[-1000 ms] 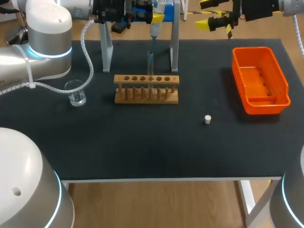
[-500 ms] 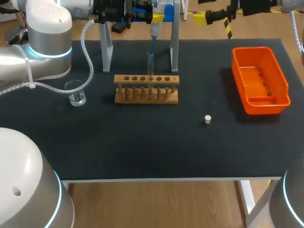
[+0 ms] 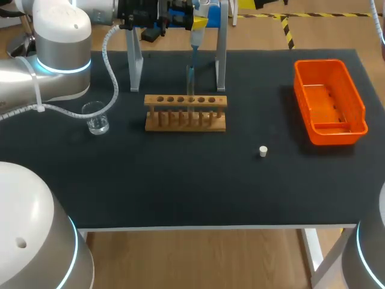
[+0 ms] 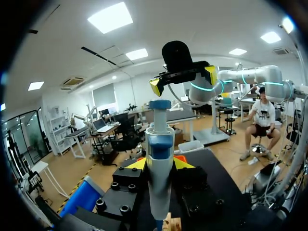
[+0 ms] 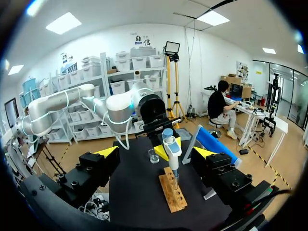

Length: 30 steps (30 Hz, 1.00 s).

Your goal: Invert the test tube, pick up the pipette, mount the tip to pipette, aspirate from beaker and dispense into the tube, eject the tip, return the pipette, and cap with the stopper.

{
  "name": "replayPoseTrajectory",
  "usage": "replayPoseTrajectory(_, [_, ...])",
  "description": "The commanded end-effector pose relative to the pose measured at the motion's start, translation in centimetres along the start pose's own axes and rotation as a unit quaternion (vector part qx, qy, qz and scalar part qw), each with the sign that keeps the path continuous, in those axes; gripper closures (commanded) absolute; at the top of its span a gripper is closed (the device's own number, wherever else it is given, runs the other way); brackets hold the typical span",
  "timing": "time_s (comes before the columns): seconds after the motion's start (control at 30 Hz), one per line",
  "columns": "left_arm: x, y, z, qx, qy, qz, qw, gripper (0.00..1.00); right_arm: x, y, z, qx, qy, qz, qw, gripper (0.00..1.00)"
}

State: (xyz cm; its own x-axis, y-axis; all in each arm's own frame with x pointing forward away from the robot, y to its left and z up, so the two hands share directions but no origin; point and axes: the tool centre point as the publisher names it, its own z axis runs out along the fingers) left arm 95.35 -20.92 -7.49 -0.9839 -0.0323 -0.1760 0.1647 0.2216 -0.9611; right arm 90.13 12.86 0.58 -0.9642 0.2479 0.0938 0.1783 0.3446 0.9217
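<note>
The rack [image 3: 185,112] is sitting mid-table [image 3: 180,180] toward the far edge, the stand [image 3: 221,48] rising just behind it and the pipette [image 3: 195,36] held in my left gripper. The beaker [image 3: 95,117] is standing near the left edge, the bin [image 3: 329,101] along the right edge, and the stopper [image 3: 263,151] is lying between them, nearer the front.

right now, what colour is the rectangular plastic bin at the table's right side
Bright orange. The rectangular plastic bin shows best in the head view.

black-topped table [image 3: 180,192], white edge — wood floor [image 3: 198,259], yellow-black tape [image 3: 289,37] behind.
</note>
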Motion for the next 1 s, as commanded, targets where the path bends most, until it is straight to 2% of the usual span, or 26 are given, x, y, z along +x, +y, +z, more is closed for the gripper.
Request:
replayPoseTrajectory(0.03, [0.0,0.0,0.0,0.001,0.0,0.001,1.0,1.0,-0.6,1.3,0.8,0.016,0.004,0.007,1.0,0.6])
replayPoseTrajectory(0.1, [0.0,0.0,0.0,0.001,0.0,0.001,1.0,1.0,-0.5,1.7,1.1,0.019,0.004,0.008,1.0,0.74])
replayPoseTrajectory(0.13, [0.0,0.0,0.0,0.001,0.0,0.001,1.0,1.0,-0.5,1.8,1.2,0.02,0.003,0.008,1.0,0.99])
replayPoseTrajectory(0.6, [0.0,0.0,0.0,0.001,0.0,0.001,1.0,1.0,-0.3,3.3,3.8,0.036,0.01,0.035,0.999,1.0])
replayPoseTrajectory(1.0, [0.0,0.0,0.0,0.001,0.0,0.001,1.0,1.0,-1.4,3.4,6.3,0.05,0.004,0.044,0.998,1.0])
